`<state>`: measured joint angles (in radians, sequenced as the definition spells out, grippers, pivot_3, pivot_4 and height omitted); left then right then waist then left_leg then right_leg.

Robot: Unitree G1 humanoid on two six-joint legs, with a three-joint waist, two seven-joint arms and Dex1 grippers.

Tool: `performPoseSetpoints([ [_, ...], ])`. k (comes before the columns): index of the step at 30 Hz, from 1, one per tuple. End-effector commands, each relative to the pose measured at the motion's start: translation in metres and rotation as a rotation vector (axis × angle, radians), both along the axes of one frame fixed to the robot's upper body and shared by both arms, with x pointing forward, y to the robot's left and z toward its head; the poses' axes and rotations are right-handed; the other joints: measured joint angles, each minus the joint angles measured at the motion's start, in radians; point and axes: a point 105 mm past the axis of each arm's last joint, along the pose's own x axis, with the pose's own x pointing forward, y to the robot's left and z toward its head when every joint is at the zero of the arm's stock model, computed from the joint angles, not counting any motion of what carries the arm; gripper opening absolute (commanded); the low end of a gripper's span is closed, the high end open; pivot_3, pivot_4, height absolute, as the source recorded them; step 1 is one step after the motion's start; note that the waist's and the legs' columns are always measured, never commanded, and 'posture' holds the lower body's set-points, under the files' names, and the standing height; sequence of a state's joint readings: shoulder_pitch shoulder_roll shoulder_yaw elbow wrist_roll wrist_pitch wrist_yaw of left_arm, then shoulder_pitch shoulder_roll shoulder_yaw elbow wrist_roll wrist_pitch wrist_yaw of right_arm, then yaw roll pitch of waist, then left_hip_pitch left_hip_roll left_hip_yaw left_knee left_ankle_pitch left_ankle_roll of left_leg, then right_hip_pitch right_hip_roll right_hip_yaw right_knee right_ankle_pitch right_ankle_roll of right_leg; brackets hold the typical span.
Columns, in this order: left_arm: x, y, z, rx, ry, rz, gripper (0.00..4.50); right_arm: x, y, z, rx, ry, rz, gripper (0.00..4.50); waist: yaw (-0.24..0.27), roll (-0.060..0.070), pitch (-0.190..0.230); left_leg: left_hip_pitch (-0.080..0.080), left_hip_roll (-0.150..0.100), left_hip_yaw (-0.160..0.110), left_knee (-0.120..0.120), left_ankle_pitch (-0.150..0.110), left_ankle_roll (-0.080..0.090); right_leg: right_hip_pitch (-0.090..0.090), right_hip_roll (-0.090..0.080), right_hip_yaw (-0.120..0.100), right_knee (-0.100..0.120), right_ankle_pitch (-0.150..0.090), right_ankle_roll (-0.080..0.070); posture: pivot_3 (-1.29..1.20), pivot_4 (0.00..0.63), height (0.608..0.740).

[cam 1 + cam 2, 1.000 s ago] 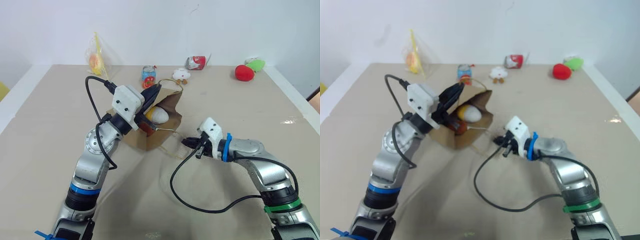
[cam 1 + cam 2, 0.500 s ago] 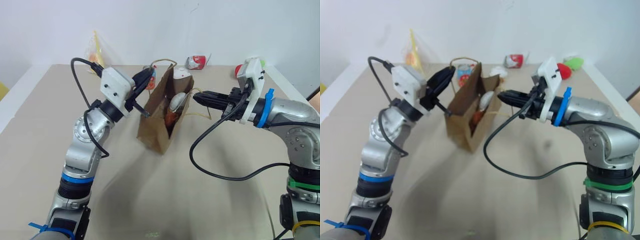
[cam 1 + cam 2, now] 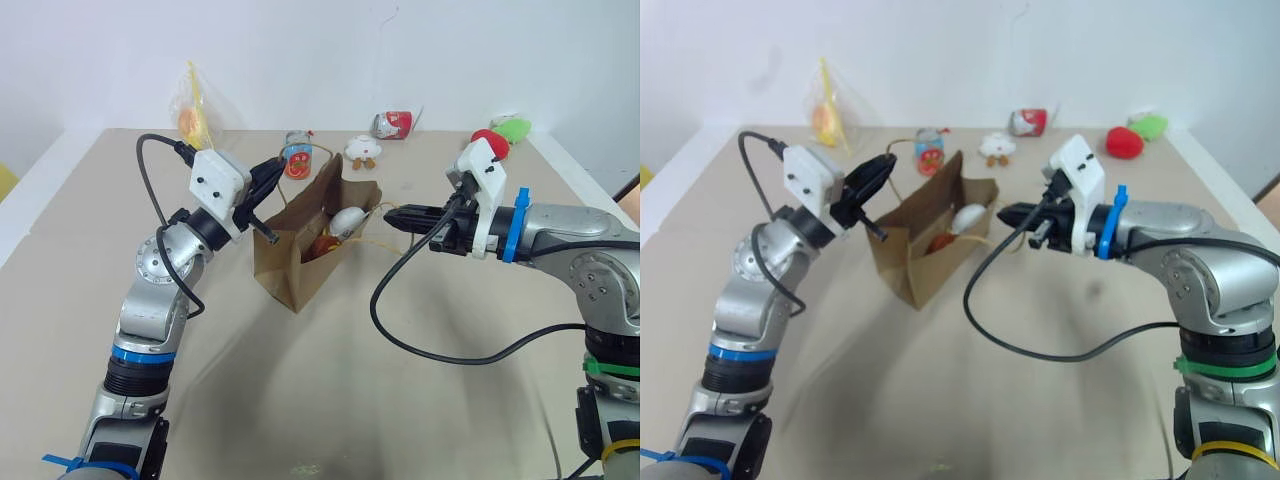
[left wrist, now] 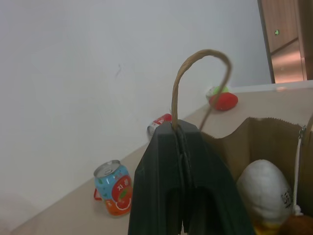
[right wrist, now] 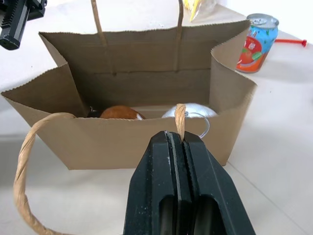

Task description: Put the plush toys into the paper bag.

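Head stereo pair looks down over the table (image 3: 420, 400); wrist cameras closely face the paper bag (image 5: 146, 142).

Both arms raised; left gripper (image 3: 268, 176), right gripper (image 3: 392, 214) fingers apparently clamped.

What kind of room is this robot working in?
Probably a test lab: a plain beige table against a bare white wall, with practice props, a paper bag, drink cans and plush toys.
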<state>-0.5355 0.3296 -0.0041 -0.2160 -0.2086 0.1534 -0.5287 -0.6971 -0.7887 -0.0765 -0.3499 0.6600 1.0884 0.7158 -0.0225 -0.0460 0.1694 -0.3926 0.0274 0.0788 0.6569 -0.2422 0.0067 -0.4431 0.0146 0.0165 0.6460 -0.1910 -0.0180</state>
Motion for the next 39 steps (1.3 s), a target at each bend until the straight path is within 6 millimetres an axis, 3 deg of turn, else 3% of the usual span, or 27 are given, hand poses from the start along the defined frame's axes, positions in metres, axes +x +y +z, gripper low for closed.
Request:
performPoseSetpoints([
  [1, -0.007, -0.004, 0.003, 0.005, -0.029, -0.033, 0.0, -0.005, 0.012, 0.01, 0.002, -0.043, 0.037, 0.11, 0.0, 0.0, 0.0, 0.0, 0.0, 0.0, 0.0, 0.0, 0.0, 0.0, 0.0, 0.0, 0.0, 0.0, 0.0, 0.0, 0.15, 0.74],
  [4, -0.006, -0.004, 0.001, 0.005, -0.019, -0.037, 0.0, -0.003, 0.019, 0.013, 0.027, -0.042, 0.043, 0.11, -0.001, 0.0, 0.0, 0.0, 0.0, 0.0, 0.0, 0.0, 0.0, 0.0, 0.0, 0.0, 0.0, 0.0, 0.0, 0.0, 0.15, 0.74],
  [8, -0.007, -0.004, 0.0, 0.003, -0.001, -0.057, 0.0, -0.005, 0.028, 0.025, 0.072, -0.064, 0.087, 1.22, -0.001, 0.0, 0.0, 0.0, 0.0, 0.0, 0.0, 0.0, 0.0, 0.0, 0.0, 0.0, 0.0, 0.0, 0.0, 0.0, 0.15, 0.74],
  [11, -0.007, -0.002, 0.001, -0.005, 0.006, -0.07, 0.84, -0.01, 0.032, 0.037, 0.095, -0.098, 0.139, 2.63, -0.001, 0.0, 0.0, 0.0, 0.0, 0.0, 0.0, 0.0, 0.0, 0.0, 0.0, 0.0, 0.0, 0.0, 0.0, 0.0, 0.15, 0.74],
  [13, -0.007, 0.0, 0.003, -0.015, 0.011, -0.073, 1.85, -0.011, 0.03, 0.047, 0.113, -0.134, 0.149, 3.68, -0.001, 0.0, 0.0, -0.001, 0.0, 0.0, 0.0, 0.0, 0.0, 0.0, 0.0, 0.0, 0.0, 0.0, 0.0, 0.0, 0.15, 0.74],
  [15, -0.007, 0.004, 0.005, -0.017, 0.024, -0.084, 2.75, -0.013, 0.026, 0.058, 0.133, -0.178, 0.16, 4.5, -0.001, 0.0, 0.0, -0.001, 0.0, 0.0, 0.0, 0.0, 0.0, 0.0, 0.0, 0.0, 0.0, 0.0, 0.0, 0.0, 0.15, 0.74],
  [16, -0.007, 0.006, 0.006, -0.021, 0.033, -0.089, 3.21, -0.012, 0.022, 0.063, 0.145, -0.193, 0.156, 4.5, -0.001, 0.0, 0.0, -0.001, 0.0, 0.0, 0.0, 0.0, 0.0, 0.0, 0.0, 0.0, 0.0, 0.0, 0.0, 0.0, 0.15, 0.74],
  [19, -0.007, 0.013, 0.009, -0.05, 0.063, -0.104, 4.45, -0.006, 0.005, 0.072, 0.148, -0.248, 0.103, 4.5, 0.0, 0.0, 0.0, 0.0, 0.0, -0.001, 0.0, 0.0, 0.0, 0.0, 0.0, -0.001, 0.0, 0.0, 0.0, 0.0, 0.15, 0.74],
  [22, -0.008, 0.018, 0.012, -0.068, 0.089, -0.117, 4.45, 0.001, -0.013, 0.075, 0.119, -0.285, 0.038, 4.5, 0.0, 0.0, 0.0, 0.0, 0.0, 0.0, 0.0, 0.0, 0.0, 0.0, 0.0, -0.001, 0.0, 0.0, 0.0, 0.0, 0.15, 0.74],
  [25, -0.015, 0.018, 0.01, -0.057, 0.125, -0.168, 4.45, -0.005, -0.023, 0.072, 0.091, -0.286, 0.059, 4.5, 0.0, 0.0, 0.0, 0.0, 0.0, 0.0, 0.0, 0.0, 0.0, 0.0, 0.0, 0.0, 0.0, 0.0, 0.0, 0.0, 0.15, 0.74],
  [28, -0.023, 0.022, 0.008, -0.058, 0.169, -0.208, 4.5, -0.023, -0.024, 0.067, 0.091, -0.229, 0.141, 3.62, -0.001, 0.0, 0.0, 0.0, 0.0, 0.0, -0.001, 0.0, 0.0, 0.0, 0.0, -0.001, 0.0, -0.001, 0.0, 0.0, 0.15, 0.74],
  [31, -0.031, 0.028, 0.004, -0.04, 0.204, -0.228, 4.5, -0.042, -0.022, 0.053, 0.092, -0.105, 0.228, 2.36, -0.001, 0.0, 0.0, 0.0, 0.001, 0.0, -0.001, 0.0, 0.0, 0.0, 0.0, 0.0, 0.0, -0.001, -0.001, 0.0, 0.15, 0.74],
  [36, -0.045, 0.038, -0.008, 0.03, 0.261, -0.265, 4.5, -0.066, -0.017, 0.01, 0.003, 0.102, 0.316, 0.3, 0.0, 0.0, 0.0, 0.001, 0.001, -0.001, -0.001, 0.0, 0.0, 0.0, 0.0, -0.002, 0.0, -0.001, -0.001, 0.0, 0.15, 0.74],
  [39, -0.054, 0.046, -0.016, 0.1, 0.271, -0.276, 4.5, -0.065, 0.007, -0.01, 0.003, 0.101, 0.358, 0.14, -0.006, 0.0, 0.0, 0.002, 0.001, 0.001, -0.001, 0.0, 0.0, 0.0, 0.0, -0.001, 0.0, -0.001, -0.001, 0.0, 0.15, 0.74],
])
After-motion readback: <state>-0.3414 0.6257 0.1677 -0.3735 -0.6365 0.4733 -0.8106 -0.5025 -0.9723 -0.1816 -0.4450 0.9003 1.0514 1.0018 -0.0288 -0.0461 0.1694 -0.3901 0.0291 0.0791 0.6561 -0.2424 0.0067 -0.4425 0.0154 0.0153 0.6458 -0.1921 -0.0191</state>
